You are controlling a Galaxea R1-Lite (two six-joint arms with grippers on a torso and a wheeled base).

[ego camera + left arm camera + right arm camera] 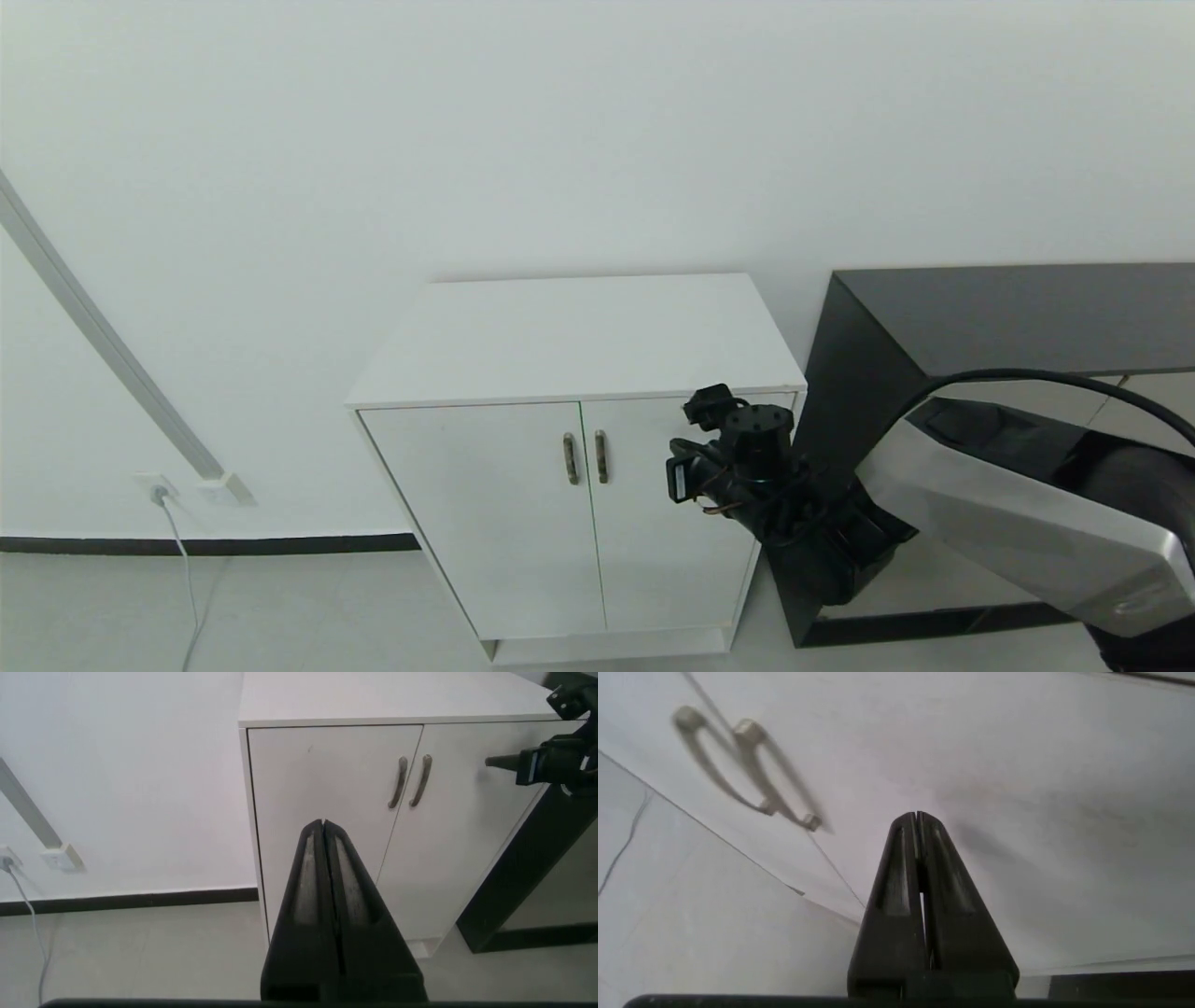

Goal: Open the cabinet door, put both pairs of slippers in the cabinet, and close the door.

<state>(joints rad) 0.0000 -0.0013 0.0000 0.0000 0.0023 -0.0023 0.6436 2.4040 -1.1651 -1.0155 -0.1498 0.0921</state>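
I had the cabinet [569,341] backed against the wall, its two handles [570,458] side by side at the middle seam. My right claw [918,821] sat before the right door [667,541], just right of the handles. A table [1008,317] stood at the cabinet's right, a wall socket [155,487] well to its left.

A pale grey floor [308,607] is shown, met by a white wall [560,140] along a black skirting strip [205,543]. A white cabinet [523,523] is stood on the floor against the wall, its two doors shut, its handles [570,457] set side by side. A black unit [845,392] is placed just beside it on the right. A white cable [183,560] is trailed down to the floor on the left.
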